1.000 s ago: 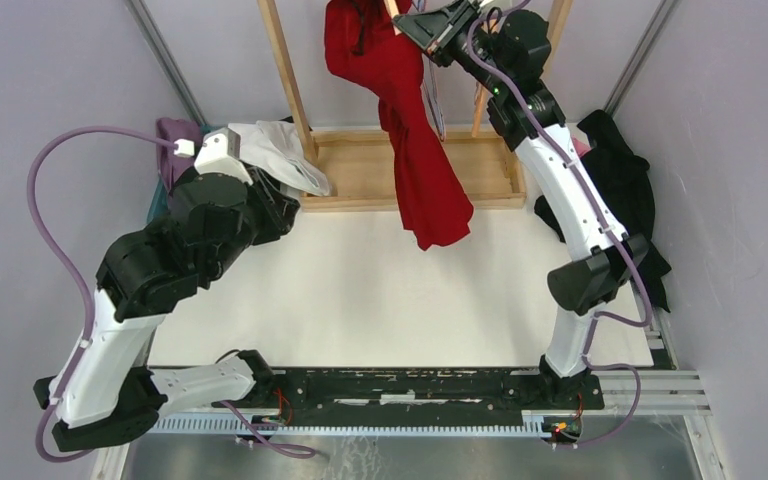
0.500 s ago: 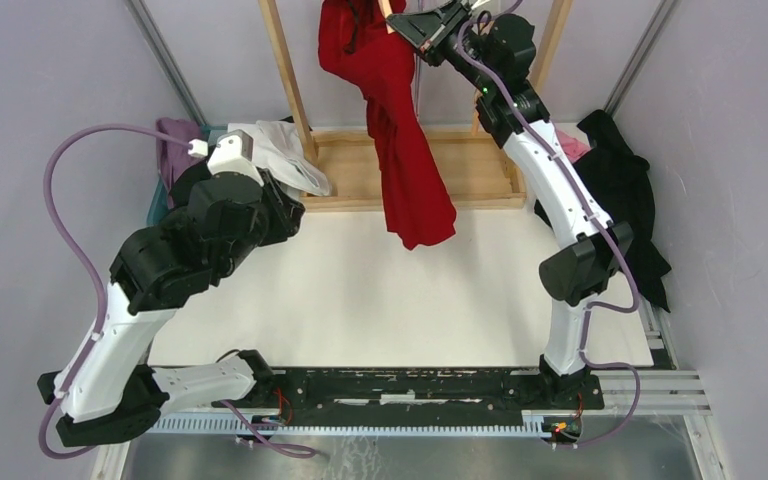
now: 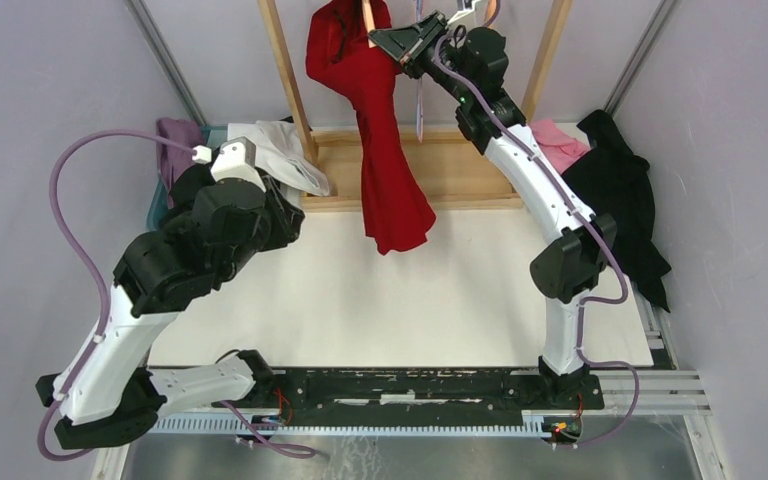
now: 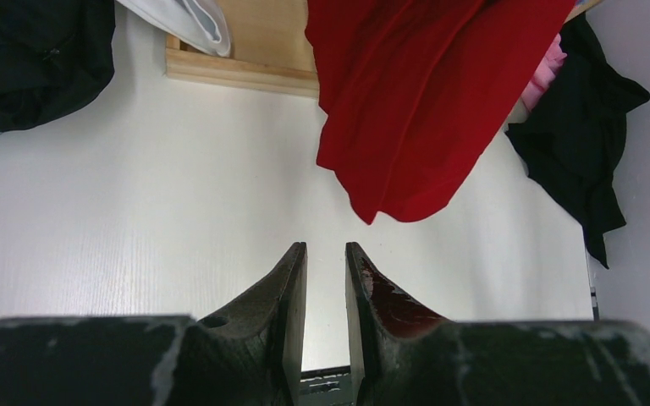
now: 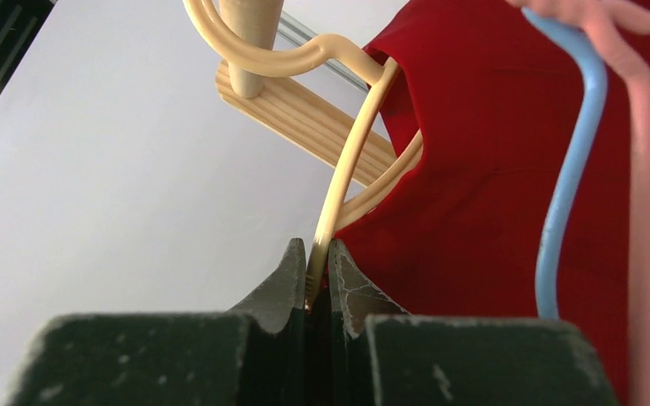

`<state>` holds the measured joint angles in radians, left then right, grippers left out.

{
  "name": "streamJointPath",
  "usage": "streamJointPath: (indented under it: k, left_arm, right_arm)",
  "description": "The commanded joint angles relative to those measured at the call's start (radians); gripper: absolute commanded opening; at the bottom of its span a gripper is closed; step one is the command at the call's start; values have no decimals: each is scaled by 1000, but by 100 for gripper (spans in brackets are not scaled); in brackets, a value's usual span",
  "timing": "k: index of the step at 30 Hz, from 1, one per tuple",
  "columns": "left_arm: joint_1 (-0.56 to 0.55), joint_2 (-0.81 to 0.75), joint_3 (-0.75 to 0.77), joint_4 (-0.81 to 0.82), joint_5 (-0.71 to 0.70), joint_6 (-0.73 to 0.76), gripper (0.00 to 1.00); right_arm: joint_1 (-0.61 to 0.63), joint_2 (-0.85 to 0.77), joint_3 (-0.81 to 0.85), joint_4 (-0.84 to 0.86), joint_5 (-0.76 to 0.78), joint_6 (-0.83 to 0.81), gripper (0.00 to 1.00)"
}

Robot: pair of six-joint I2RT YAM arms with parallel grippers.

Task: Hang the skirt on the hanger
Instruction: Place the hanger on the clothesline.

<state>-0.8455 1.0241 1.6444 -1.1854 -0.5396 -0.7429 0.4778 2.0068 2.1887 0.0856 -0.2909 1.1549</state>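
White table [image 3: 360, 300], lilac walls. At 12 o'clock I see the red skirt [image 3: 380, 130] hanging from the cream hanger [image 5: 349, 169], which is hooked over the rack [image 3: 286, 80] rod. My right gripper [image 5: 317, 275] is clamped on the hanger's arm. My left gripper [image 4: 326, 262], at 9 o'clock, has its jaws slightly apart, holding nothing. At 10 o'clock a teal bin [image 3: 154, 208] holds purple cloth [image 3: 175, 140].

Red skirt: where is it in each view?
Top external: skirt hangs at top centre, in front of the rack.
Left wrist: skirt at upper centre-right, hem pointing down.
Right wrist: skirt fills the right half, on the cream hanger.
Shared landmark: wooden rack.
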Motion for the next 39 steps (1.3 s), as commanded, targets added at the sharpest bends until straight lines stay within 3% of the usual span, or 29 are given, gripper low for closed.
streamJointPath:
  k: [1, 3, 7, 11, 26, 35, 39]
  left_arm:
    - [4, -25, -9, 35, -5, -19, 30]
    - [3, -33, -25, 44, -5, -19, 30]
    - [3, -37, -52, 57, 10, -20, 30]
    - [3, -47, -80, 75, 21, -21, 30]
    - [4, -50, -106, 94, 35, -27, 30]
    - [3, -43, -123, 115, 34, -20, 31]
    - [3, -41, -127, 121, 0, -8, 37]
  right_arm:
    - [24, -24, -29, 131, -3, -18, 1]
    - [26, -36, -60, 145, -17, -18, 7]
    - [28, -73, -89, 128, -52, -48, 29]
    - [27, -123, -97, 73, -80, -90, 40]
    - [27, -401, -321, -12, -138, -189, 59]
    - [26, -560, -316, -288, -50, -396, 68]
    - [23, -660, -344, -380, 18, -482, 69]
